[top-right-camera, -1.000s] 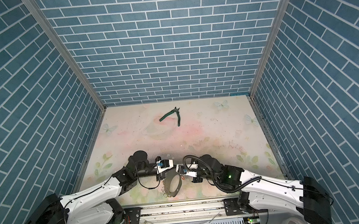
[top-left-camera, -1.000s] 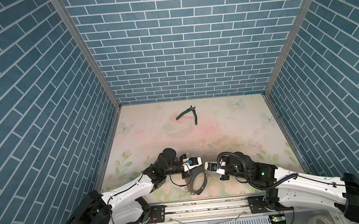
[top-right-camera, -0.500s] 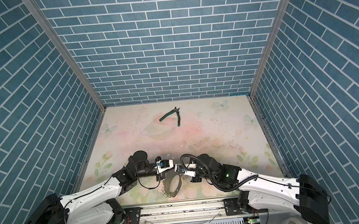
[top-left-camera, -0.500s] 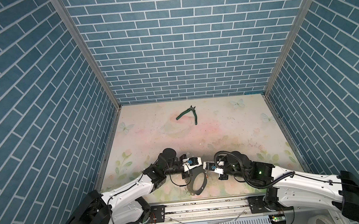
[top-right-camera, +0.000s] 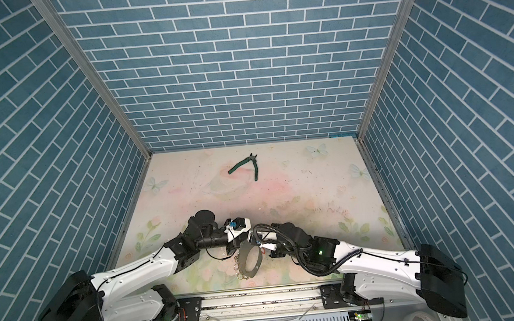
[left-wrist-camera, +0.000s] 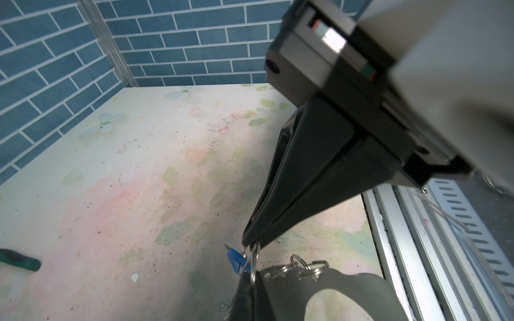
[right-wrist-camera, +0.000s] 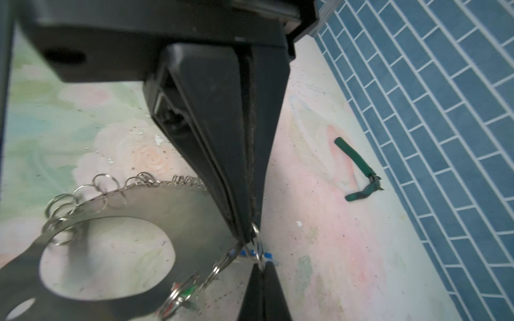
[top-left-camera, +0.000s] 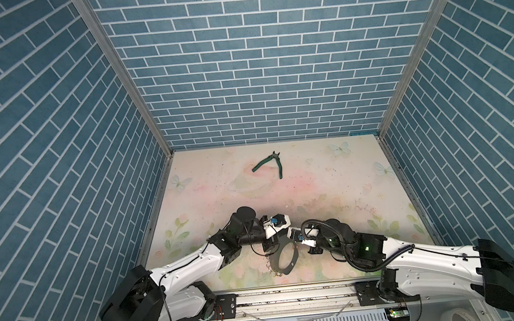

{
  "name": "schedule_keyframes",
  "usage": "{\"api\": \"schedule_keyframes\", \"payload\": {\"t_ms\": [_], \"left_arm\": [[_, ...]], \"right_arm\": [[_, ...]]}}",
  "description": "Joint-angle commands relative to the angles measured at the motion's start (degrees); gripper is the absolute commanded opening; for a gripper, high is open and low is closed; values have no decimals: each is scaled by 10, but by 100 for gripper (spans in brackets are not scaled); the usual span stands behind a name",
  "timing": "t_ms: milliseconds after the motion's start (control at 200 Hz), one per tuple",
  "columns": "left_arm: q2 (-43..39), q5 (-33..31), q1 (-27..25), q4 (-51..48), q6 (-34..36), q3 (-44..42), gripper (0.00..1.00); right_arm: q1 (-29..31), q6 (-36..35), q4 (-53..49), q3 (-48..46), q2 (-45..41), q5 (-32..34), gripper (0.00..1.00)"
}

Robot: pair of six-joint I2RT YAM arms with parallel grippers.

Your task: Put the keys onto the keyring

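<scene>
The keyring point(top-left-camera: 286, 271) point(top-right-camera: 250, 274), a flat dark grey hoop edged with small silvery rings, hangs tilted over the mat's front. My left gripper point(left-wrist-camera: 251, 244) point(top-left-camera: 281, 240) and right gripper point(right-wrist-camera: 249, 239) point(top-left-camera: 289, 239) meet tip to tip at its upper edge. Both are shut on one small silvery ring point(left-wrist-camera: 254, 262) point(right-wrist-camera: 259, 248). The blue tag of the keys point(left-wrist-camera: 236, 258) point(right-wrist-camera: 267, 254) hangs right beside that ring; the key blade is mostly hidden. In the right wrist view linked rings run from the held ring to the hoop plate point(right-wrist-camera: 180, 211).
Green-handled pliers point(top-left-camera: 270, 163) point(top-right-camera: 246, 165) lie open at the back middle of the floral mat point(top-left-camera: 331, 186). Red and green tags point(right-wrist-camera: 180, 294) hang from the hoop's edge. Blue brick walls enclose three sides; a metal rail point(top-left-camera: 293, 294) runs along the front.
The right arm has edged slightly left toward the left gripper. Both grippers stay shut at the hoop's upper edge; the hoop has barely moved.
</scene>
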Motion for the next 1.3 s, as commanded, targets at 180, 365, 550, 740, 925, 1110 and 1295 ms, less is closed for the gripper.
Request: {"api": "schedule_keyframes", "payload": {"t_ms": [180, 365, 550, 740, 925, 1110, 1295], "left_arm": [[14, 12, -6, -8, -100, 34, 0], [24, -12, -2, -8, -144, 47, 0], [27, -27, 3, -15, -165, 54, 0], [20, -20, 3, -8, -166, 51, 0], [21, -17, 6, 16, -179, 49, 0], [24, -22, 11, 30, -185, 49, 0], [24, -24, 12, 5, -166, 55, 0]], "right_arm": [[27, -66, 159, -33, 17, 67, 0], [35, -68, 172, -44, 22, 61, 0], [37, -69, 174, -52, 21, 60, 0], [39, -67, 174, -48, 34, 68, 0], [41, -51, 186, -38, 60, 59, 0], [42, -34, 169, -26, 71, 28, 0], [30, 4, 123, -37, 26, -24, 0]]}}
